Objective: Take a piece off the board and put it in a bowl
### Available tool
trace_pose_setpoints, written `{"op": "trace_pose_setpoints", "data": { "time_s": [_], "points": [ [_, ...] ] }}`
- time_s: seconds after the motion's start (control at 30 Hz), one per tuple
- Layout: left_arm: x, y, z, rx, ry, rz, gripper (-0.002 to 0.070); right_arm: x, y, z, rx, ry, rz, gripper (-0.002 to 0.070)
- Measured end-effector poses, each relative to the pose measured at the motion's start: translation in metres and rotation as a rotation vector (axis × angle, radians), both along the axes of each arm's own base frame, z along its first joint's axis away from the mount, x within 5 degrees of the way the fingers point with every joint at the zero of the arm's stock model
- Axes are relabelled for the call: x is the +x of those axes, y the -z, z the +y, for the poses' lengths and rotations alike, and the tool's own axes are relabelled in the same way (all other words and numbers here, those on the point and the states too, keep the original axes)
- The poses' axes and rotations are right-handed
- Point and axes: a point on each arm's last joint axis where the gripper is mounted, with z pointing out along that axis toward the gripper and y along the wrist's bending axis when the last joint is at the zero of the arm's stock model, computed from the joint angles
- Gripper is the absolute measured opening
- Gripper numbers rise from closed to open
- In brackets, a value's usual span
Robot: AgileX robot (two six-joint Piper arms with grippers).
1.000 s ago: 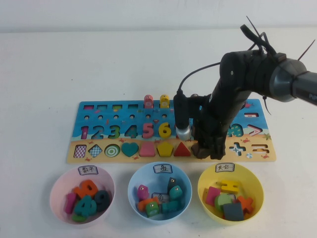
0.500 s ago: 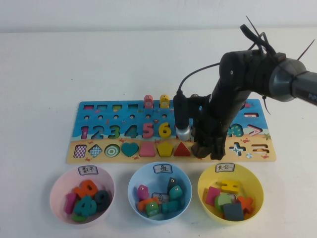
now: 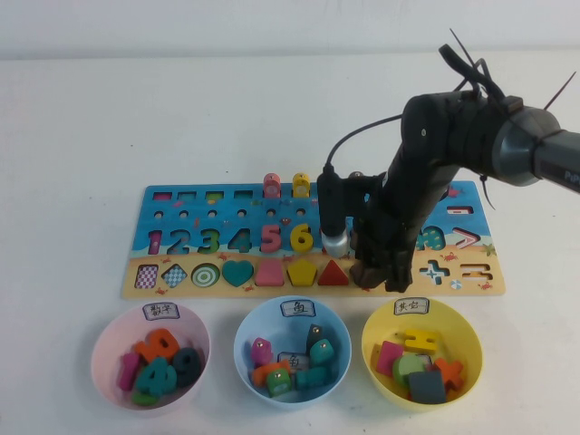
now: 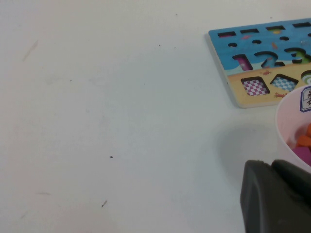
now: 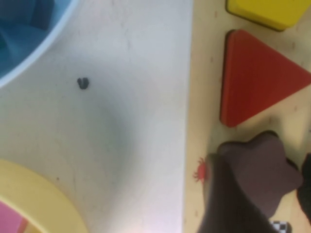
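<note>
just under the right gripper (image 3: 379, 276), at the near strip of the board (image 3: 181, 246), the star piece (image 5: 257, 167) sits between the pincer's fingers (image 5: 228, 199), which have narrowed onto it over the last second and now hold steady, part closed around its points. the arm barely moves across that second, so i judge the grasp is made and the lift comes next; the star looks level with its slot, not yet raised. beside the pincer, toward the board's middle, lie the red triangle (image 5: 255, 77) and the yellow pentagon (image 5: 272, 12).

directly on the near side of the pincer stands the yellow bowl (image 3: 422, 352), holding a yellow block, a pink one, a green one, an orange one and a dark grey square. further toward the robot's left is the light blue bowl (image 3: 293, 352) with teal, orange and pink pieces, then the pink bowl (image 3: 150, 357) with numerals. the left gripper (image 4: 277, 199) hangs far off, beside the pink bowl.
</note>
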Motion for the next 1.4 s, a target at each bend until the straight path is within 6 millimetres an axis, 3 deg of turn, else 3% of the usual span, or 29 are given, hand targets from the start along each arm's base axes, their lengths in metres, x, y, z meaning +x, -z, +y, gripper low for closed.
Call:
{"op": "trace_pose_setpoints", "data": {
  "time_s": [0.27, 0.6, 1.0, 1.4],
  "points": [
    [0.0, 0.0, 0.0, 0.0, 0.0, 0.0, -0.0005, -0.001, -0.008, -0.001, 0.005, -0.002, -0.02, 0.0277],
    [0.0, 0.0, 0.0, 0.0, 0.0, 0.0, -0.0005, -0.005, -0.035, -0.003, 0.041, 0.055, -0.057, 0.0277],
    [0.0, 0.0, 0.0, 0.0, 0.0, 0.0, -0.0005, -0.029, -0.096, -0.006, 0.167, 0.604, -0.009, 0.0276],
    [0.0, 0.0, 0.0, 0.0, 0.0, 0.0, -0.0005, -0.088, -0.111, -0.015, 0.194, 1.073, 0.174, 0.0276]
  ]
}}
